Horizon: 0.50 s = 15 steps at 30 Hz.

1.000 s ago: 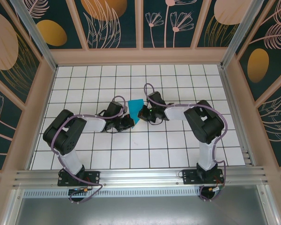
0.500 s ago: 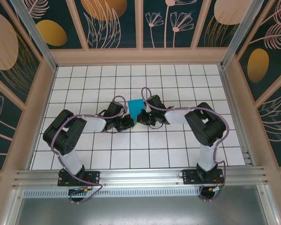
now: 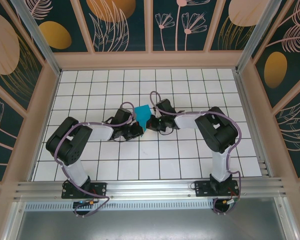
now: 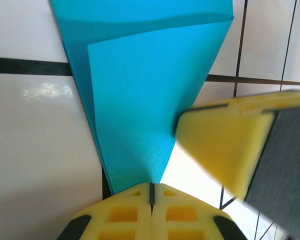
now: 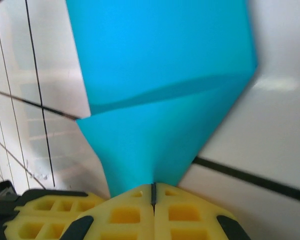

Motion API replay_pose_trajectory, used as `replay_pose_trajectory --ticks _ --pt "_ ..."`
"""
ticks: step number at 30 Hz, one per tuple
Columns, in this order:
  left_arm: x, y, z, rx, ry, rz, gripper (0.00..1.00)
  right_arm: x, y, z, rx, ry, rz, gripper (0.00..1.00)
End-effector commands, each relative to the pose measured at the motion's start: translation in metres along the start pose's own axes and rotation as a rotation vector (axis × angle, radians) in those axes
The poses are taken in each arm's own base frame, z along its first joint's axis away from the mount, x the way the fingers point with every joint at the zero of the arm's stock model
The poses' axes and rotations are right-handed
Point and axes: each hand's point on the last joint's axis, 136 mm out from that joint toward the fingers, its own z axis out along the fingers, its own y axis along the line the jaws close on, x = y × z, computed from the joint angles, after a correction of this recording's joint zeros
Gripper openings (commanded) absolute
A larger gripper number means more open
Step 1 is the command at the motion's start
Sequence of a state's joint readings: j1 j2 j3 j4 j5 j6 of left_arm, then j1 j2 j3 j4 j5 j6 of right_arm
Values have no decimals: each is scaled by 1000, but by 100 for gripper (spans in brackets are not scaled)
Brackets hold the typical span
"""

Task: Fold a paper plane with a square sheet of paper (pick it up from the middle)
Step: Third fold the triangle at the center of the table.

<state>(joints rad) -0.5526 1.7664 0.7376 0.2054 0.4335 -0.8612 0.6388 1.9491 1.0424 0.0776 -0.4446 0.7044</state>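
One sheet of paper (image 3: 142,115), and two grippers of mine on it. My left gripper (image 4: 151,190) has its two yellow pads pressed together on a narrow end of the teal sheet. My right gripper (image 5: 153,190) is shut too and presses along its fold (from the opposite side). The sheet, folded into layers, lies between both wrists over the middle of the gridded table (image 3: 190,155).

You see a glossy white table with thin black grid lines (image 3: 140,165), tan wooden border (image 3: 147,60) on three sides, silver aluminium rail (image 3: 150,189) along the near edge.
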Motion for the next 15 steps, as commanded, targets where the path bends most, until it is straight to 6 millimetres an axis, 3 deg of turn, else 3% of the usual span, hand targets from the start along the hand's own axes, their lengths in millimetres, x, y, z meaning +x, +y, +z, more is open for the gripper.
replay_pose_trajectory --ticks 1,5,9,15 --pt "26 61 2 -227 59 -43 0 -27 -17 -3 51 -58 3 2" --pt "27 63 2 -230 65 -37 0 -47 -26 -8 66 -91 19 2" --pt "26 61 1 -226 63 -31 0 -53 -6 -22 18 -124 -43 2" --pt "21 56 2 -219 54 -18 0 -26 21 -34 -51 -104 -128 2"
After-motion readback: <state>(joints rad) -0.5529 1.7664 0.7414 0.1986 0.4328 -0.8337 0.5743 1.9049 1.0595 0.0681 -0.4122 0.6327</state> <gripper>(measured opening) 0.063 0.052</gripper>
